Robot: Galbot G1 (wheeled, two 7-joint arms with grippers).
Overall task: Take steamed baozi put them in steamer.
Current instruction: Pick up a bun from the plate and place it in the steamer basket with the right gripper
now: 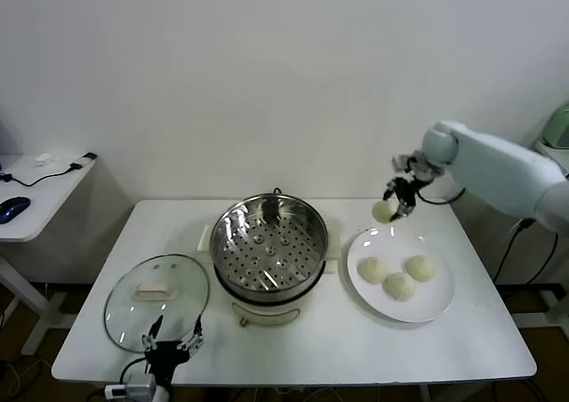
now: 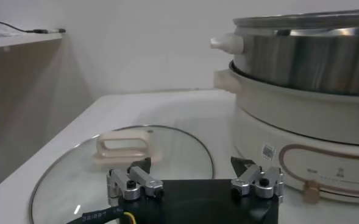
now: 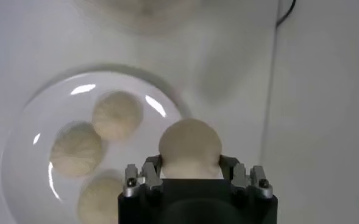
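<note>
Jaws of the right gripper [image 1: 394, 208] clamp one baozi [image 1: 383, 211] above the plate [image 1: 440, 302] holding three.

Right hand holds one baozi in the air above the plate's far rim

The right hand [image 1: 397, 205] grips a steamed baozi [image 1: 383, 211] at about eleven o'clock from the white plate [image 1: 437, 306], clear of the three baozi [image 1: 397, 279] lying on it. The steamer [image 1: 269, 242] sits mid-worktop [image 1: 356, 349], its perforated tray bare, at nine o'clock from the plate. The glass lid [image 1: 156, 301] lies at eight o'clock from the steamer. The left hand [image 1: 172, 345] hovers at the lid's near edge, fingers spread.
</note>
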